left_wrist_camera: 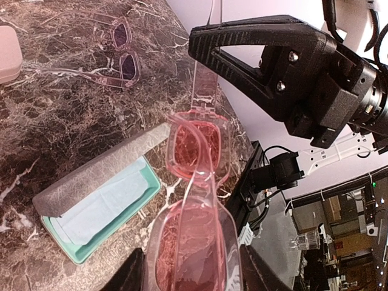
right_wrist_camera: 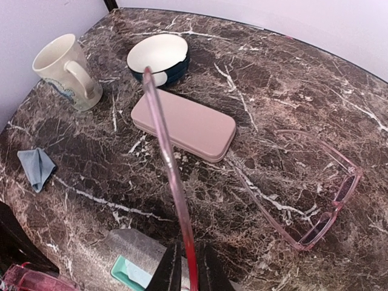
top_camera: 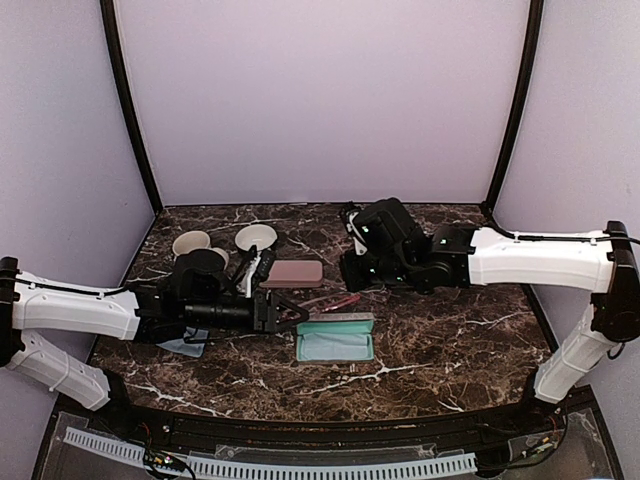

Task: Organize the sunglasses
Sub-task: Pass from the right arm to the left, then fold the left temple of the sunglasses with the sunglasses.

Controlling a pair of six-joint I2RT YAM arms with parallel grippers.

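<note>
The red sunglasses hang over the table, held by both arms. My left gripper is shut on one lens, which fills the gap between its two fingers. My right gripper is shut on the thin red temple arm, which sticks out past its fingertips. In the top view the two grippers meet above the open case, left and right. A second pair of sunglasses, with a clear pale-pink frame and dark lenses, lies unfolded on the marble.
A grey case lies open below the grippers, teal inside with a light-blue cloth. A shut pink case lies beside a white bowl and a cream mug. Another blue cloth lies crumpled at the left.
</note>
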